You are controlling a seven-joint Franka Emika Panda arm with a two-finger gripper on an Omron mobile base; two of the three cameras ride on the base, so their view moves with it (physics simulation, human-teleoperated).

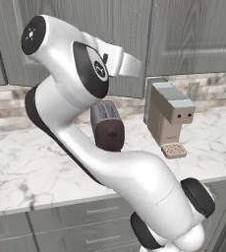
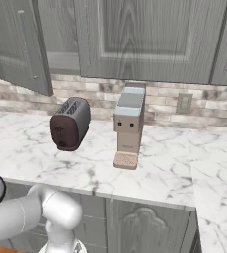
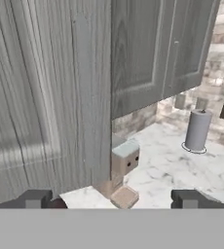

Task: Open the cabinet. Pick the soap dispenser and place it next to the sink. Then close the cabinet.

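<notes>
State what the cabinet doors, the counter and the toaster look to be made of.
Cabinet: grey wood or wood-look laminate, matt; grain streaks show.
Counter: white marble-like stone, grey veins, slight sheen.
Toaster: dark brown body, probably metal or plastic; smooth, dull shine.

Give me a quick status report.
Fingers wide apart, holding nothing. Cabinet door swung open. Toaster and coffee machine on counter below.

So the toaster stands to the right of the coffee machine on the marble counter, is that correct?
No. In the right base view the toaster stands to the left of the coffee machine, both on the marble counter.
</notes>
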